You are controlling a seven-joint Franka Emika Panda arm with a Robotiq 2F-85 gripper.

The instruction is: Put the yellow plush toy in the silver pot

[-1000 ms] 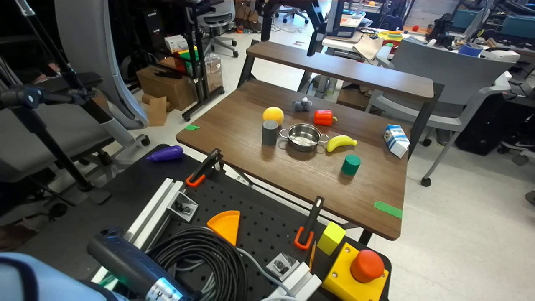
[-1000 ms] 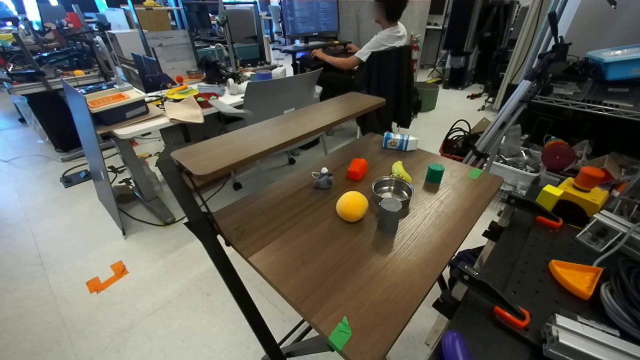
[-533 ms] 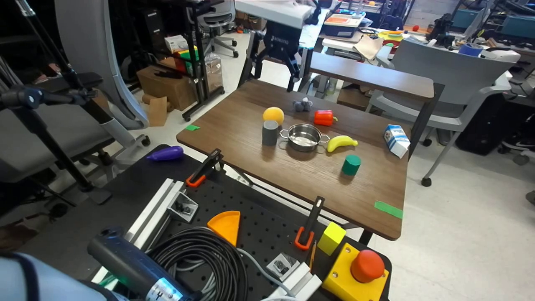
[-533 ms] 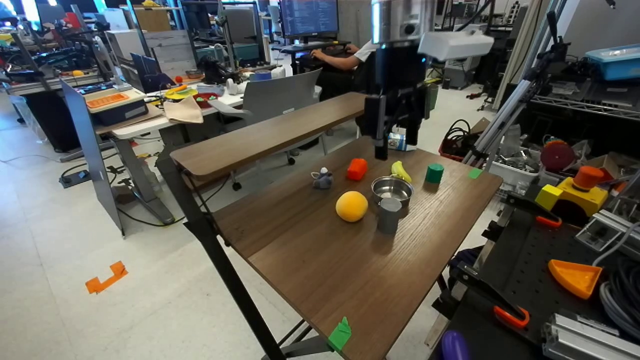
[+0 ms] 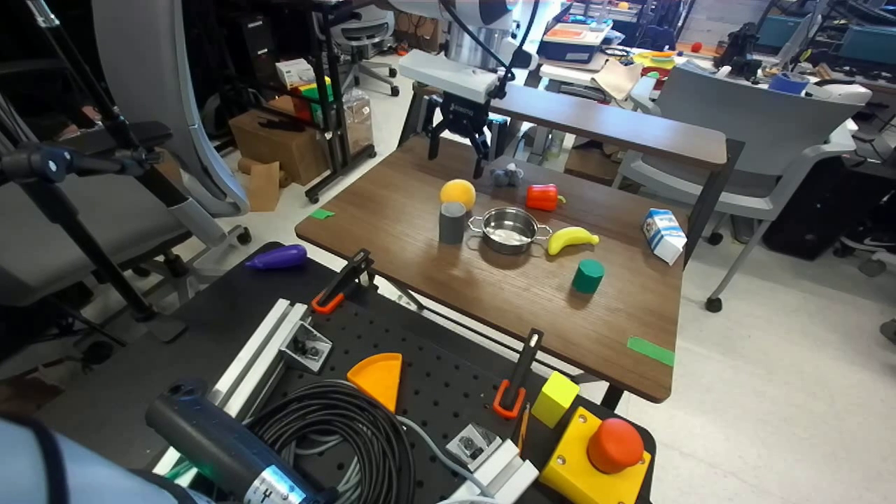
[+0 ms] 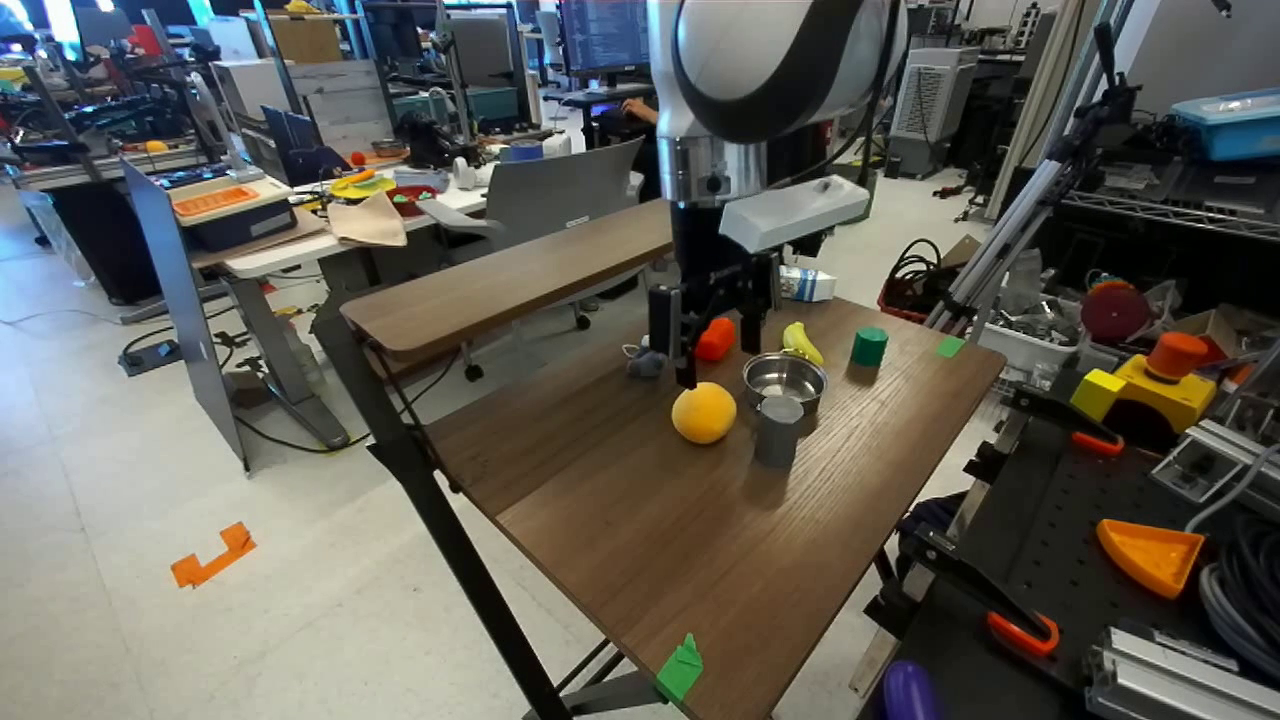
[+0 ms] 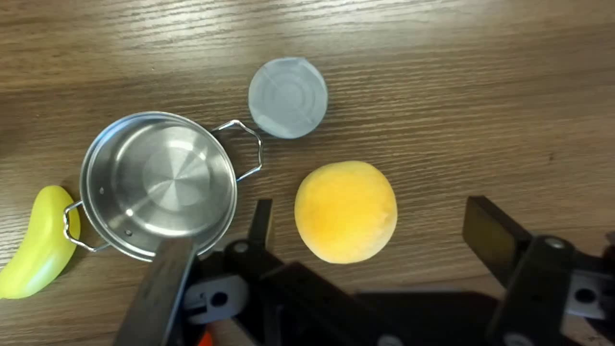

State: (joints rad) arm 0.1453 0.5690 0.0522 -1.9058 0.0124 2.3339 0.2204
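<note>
Yellow ball-shaped plush toy (image 7: 346, 212): on brown wood-grained bench (image 6: 610, 520), near shallow silver metal pot (image 7: 166, 180).
Black two-fingered pincer (image 5: 456, 165): jaws apart, raised.
Toy grasp: best centred, descending straight, squeezing softly.

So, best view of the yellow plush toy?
Wrist view: the yellow plush toy shows whole, from above. In an exterior view the grey cylinder hides its lower part; in an exterior view nearly all shows, a fingertip at its top edge.
</note>
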